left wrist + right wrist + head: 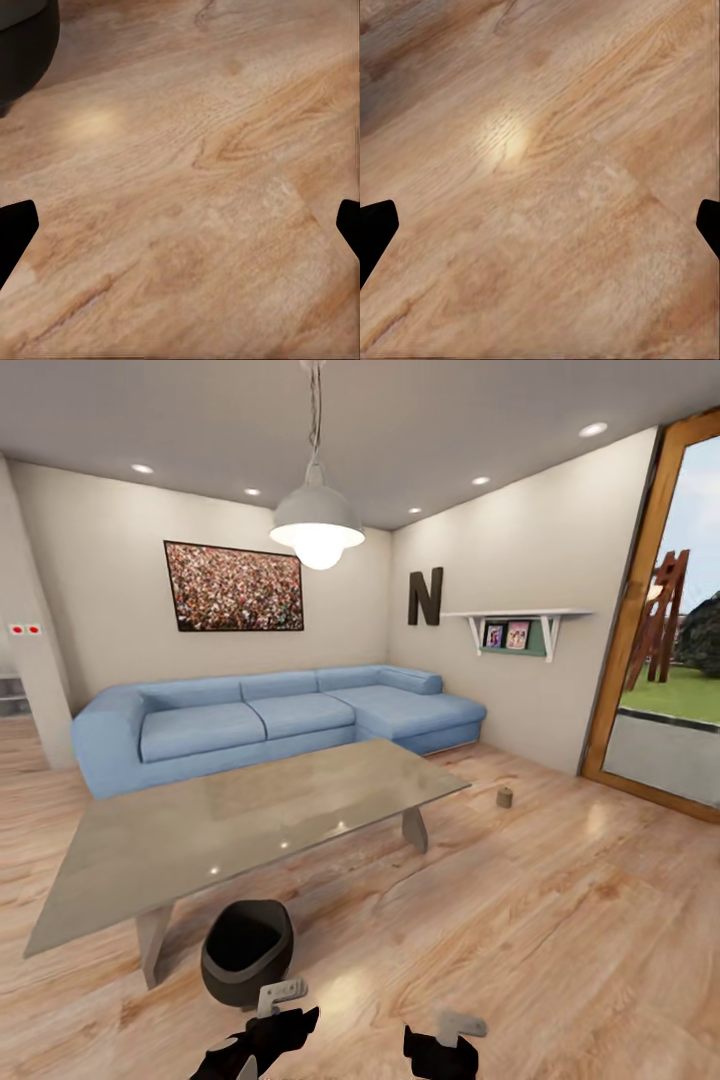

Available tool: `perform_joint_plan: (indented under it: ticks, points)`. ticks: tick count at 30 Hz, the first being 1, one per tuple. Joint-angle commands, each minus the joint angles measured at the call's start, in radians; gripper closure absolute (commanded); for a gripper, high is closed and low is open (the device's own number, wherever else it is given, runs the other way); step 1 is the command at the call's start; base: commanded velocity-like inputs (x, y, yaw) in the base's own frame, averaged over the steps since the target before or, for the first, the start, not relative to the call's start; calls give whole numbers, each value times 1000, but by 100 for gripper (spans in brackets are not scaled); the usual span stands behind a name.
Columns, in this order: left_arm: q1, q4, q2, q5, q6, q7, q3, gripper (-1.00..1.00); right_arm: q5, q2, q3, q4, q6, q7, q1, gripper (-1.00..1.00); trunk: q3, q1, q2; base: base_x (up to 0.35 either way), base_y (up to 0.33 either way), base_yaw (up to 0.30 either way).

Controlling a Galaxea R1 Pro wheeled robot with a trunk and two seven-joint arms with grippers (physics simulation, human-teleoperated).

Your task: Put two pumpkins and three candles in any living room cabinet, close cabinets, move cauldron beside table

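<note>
The black cauldron [247, 952] stands on the wood floor beside the near left leg of the low grey table [240, 820]; its dark wall [22, 45] also shows in the left wrist view. A small grey-brown cylinder, probably a candle [505, 797], stands on the floor right of the table. My left gripper [265, 1040] [180, 225] hangs open over bare floor just in front of the cauldron. My right gripper [440, 1050] [540, 225] is open over bare floor too. The pumpkins and the cabinet are out of view.
A blue corner sofa [270, 720] runs along the far wall behind the table. A pendant lamp [317, 525] hangs over the table. A wall shelf [515, 622] is at the right, next to a glass door [670, 690]. Open floor lies to the right.
</note>
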Motion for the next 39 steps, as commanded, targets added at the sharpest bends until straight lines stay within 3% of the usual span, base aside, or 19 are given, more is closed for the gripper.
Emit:
perform_joint_plan:
  ticks: [1, 26, 39]
  points:
    - [0, -2, 1, 8, 6, 0, -2, -100, -11, -1, 8, 1, -5, -7, -1, -100, 0, -1, 0, -158, 55, -233]
    - [0, -2, 1, 8, 4, 1, -2, -100, -11, -1, 8, 1, -5, -7, -1, -100, 25, -1, 0, -18, 4, -233]
    - [0, 1, 1, 7, 4, 0, -2, -100, -11, -1, 8, 1, -5, -7, -1, -100, 37, -1, 0, -122, 46, -233]
